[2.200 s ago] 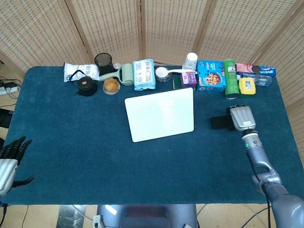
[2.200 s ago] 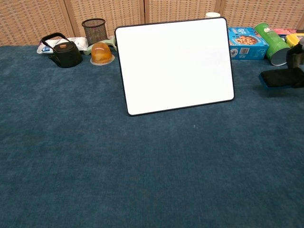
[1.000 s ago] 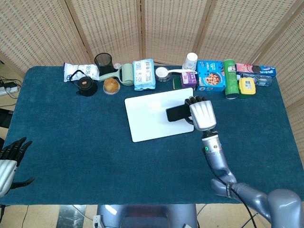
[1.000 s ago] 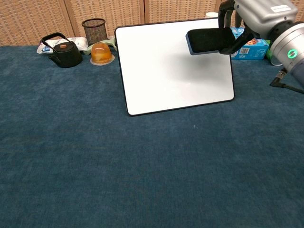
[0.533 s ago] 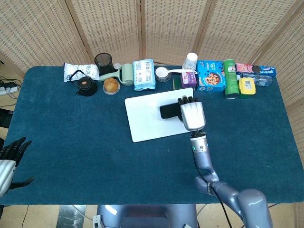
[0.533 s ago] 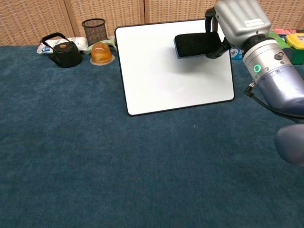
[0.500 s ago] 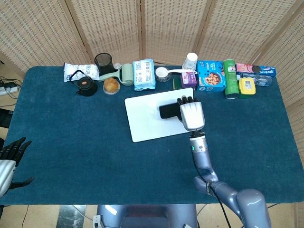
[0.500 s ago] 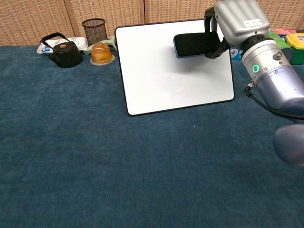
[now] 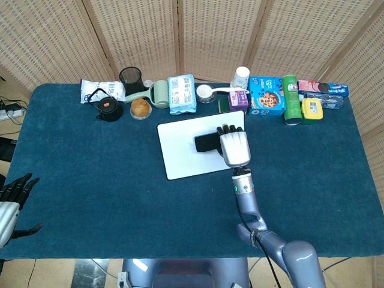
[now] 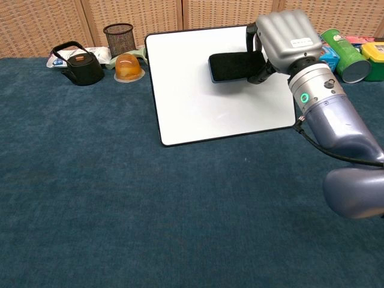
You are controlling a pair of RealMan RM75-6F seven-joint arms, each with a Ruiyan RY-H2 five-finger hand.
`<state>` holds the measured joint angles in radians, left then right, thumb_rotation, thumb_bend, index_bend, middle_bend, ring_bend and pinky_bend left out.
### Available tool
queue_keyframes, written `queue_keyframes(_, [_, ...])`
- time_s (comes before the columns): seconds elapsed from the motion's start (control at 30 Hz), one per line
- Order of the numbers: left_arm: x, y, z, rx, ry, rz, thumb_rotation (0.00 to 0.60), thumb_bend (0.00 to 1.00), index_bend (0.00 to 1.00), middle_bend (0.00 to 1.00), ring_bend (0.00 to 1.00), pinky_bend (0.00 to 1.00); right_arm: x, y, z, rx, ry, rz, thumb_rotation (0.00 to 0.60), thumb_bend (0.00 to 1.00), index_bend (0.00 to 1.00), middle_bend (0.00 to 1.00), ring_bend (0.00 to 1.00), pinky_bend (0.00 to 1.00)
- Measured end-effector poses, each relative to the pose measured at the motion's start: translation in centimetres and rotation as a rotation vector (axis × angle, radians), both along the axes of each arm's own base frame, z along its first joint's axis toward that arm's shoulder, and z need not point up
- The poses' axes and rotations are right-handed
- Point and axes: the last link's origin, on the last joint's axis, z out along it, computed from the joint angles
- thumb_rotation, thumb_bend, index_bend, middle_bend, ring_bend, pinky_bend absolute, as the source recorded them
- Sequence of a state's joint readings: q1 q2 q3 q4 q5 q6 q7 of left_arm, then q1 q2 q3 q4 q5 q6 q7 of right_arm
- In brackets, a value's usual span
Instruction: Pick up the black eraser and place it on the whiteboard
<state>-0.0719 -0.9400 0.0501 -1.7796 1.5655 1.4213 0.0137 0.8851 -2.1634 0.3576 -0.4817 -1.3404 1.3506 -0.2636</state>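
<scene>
My right hand (image 9: 234, 147) (image 10: 283, 38) grips the black eraser (image 9: 206, 143) (image 10: 233, 66) by its right end and holds it over the middle of the whiteboard (image 9: 180, 159) (image 10: 186, 102). The eraser sticks out to the left of the fingers; whether it touches the board I cannot tell. The whiteboard lies flat on the blue cloth near the table's middle. My left hand (image 9: 11, 200) hangs at the table's near left corner, fingers spread, holding nothing.
Along the far edge stand a black teapot (image 9: 107, 107) (image 10: 78, 65), mesh cup (image 9: 130, 77), orange jelly cup (image 9: 140, 108), wipes pack (image 9: 181, 93), blue snack box (image 9: 266, 96), green can (image 9: 291, 99) and other packs. Blue cloth (image 9: 90, 168) covers the table.
My right hand lifted the eraser from the table's right side and carried it left over the whiteboard, drifting further left over the last half second. The left hand stayed still.
</scene>
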Motion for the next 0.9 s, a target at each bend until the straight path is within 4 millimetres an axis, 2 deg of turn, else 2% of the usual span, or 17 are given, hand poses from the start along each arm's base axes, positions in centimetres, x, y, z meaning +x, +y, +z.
queue_keyframes(0.07, [0.0, 0.0, 0.1, 0.004, -0.008, 0.003, 0.6, 0.06, 0.0, 0.0, 0.0, 0.08, -0.1, 0.0, -0.3, 0.004, -0.001, -0.008, 0.6, 0.29, 0.6, 0.53, 0.55, 0.66])
queue_keyframes(0.13, [-0.1, 0.0, 0.3, 0.008, -0.012, 0.006, 0.6, 0.06, 0.0, 0.0, 0.0, 0.08, -0.2, 0.1, -0.5, 0.011, -0.004, -0.018, 0.6, 0.28, 0.52, 0.45, 0.52, 0.65])
queue_keyframes(0.2, [-0.2, 0.1, 0.3, 0.008, -0.014, 0.006, 0.6, 0.06, 0.0, 0.0, 0.0, 0.08, -0.3, 0.1, -0.8, 0.024, -0.001, -0.021, 0.6, 0.26, 0.34, 0.34, 0.47, 0.62])
queue_keyframes(0.3, [-0.2, 0.1, 0.4, 0.009, -0.016, 0.004, 0.6, 0.06, 0.0, 0.0, 0.0, 0.08, -0.2, 0.3, -0.8, 0.025, -0.011, -0.005, 0.6, 0.21, 0.2, 0.28, 0.43, 0.59])
queue_keyframes(0.4, [-0.2, 0.0, 0.5, 0.01, -0.017, 0.001, 0.6, 0.06, 0.0, 0.0, 0.0, 0.08, -0.2, 0.5, -0.6, 0.015, -0.016, 0.019, 0.6, 0.15, 0.16, 0.26, 0.42, 0.57])
queue_keyframes(0.6, [-0.1, -0.1, 0.5, 0.011, -0.018, -0.004, 0.6, 0.06, 0.0, 0.0, 0.0, 0.08, -0.4, 0.8, -0.4, 0.006, -0.013, 0.035, 0.6, 0.1, 0.15, 0.25, 0.41, 0.56])
queue_keyframes(0.9, [-0.1, -0.1, 0.5, 0.01, -0.016, -0.003, 0.6, 0.06, 0.0, 0.0, 0.0, 0.08, -0.7, 1.1, -0.5, 0.006, -0.014, 0.032, 0.6, 0.09, 0.15, 0.25, 0.41, 0.56])
